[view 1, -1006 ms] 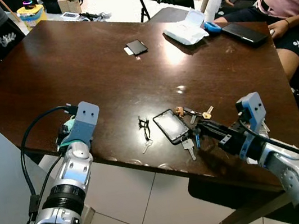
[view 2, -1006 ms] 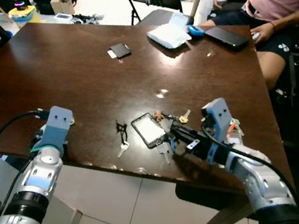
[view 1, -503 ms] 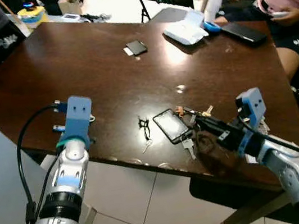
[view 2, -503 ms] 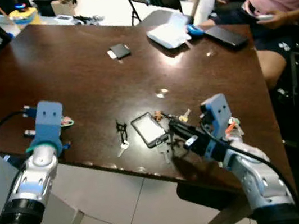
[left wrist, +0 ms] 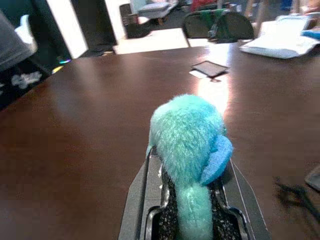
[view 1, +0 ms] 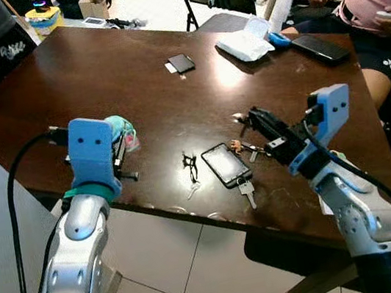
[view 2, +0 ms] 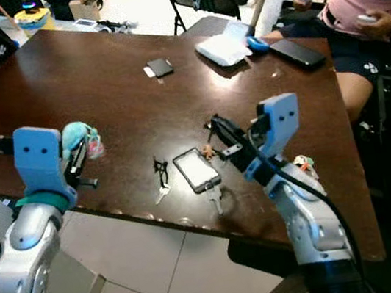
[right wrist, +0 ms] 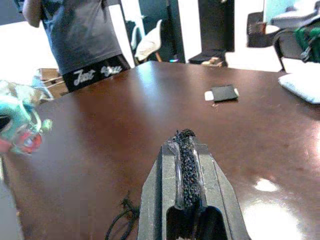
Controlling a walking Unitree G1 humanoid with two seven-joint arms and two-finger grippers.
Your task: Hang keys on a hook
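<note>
A: Looking at the dark brown wooden tabletop (view 1: 132, 75), where are the keys now?

B: A bunch of metal keys with a small orange tag (view 1: 244, 146) lies near the front edge, touching the black smartphone with a glossy screen (view 1: 224, 164). One silver key (view 1: 247, 192) lies just in front of the phone. A second, smaller silver key on a thin black cord (view 1: 190, 171) lies just beside the phone, on the robot's left.

A: Does the right tool (view 1: 257, 123) hold them?

B: No, I judge it holds nothing. It hangs above the bunch, apart from it, and in the right wrist view its two black fingers (right wrist: 186, 159) are pressed together with nothing between them.

A: And the left tool (left wrist: 192, 197)?

B: It is raised over the left part of the tabletop and it is closed on a fluffy turquoise plush toy (left wrist: 189, 145). The toy sits between the fingers, so this arm is busy and cannot help with the keys.

A: Then the task is at the beginning?

B: I think so. The keys are not yet lifted, and I cannot find any hook. The right tool probably must open and come down to the ring. The phone so close may disturb the grasp.
</note>
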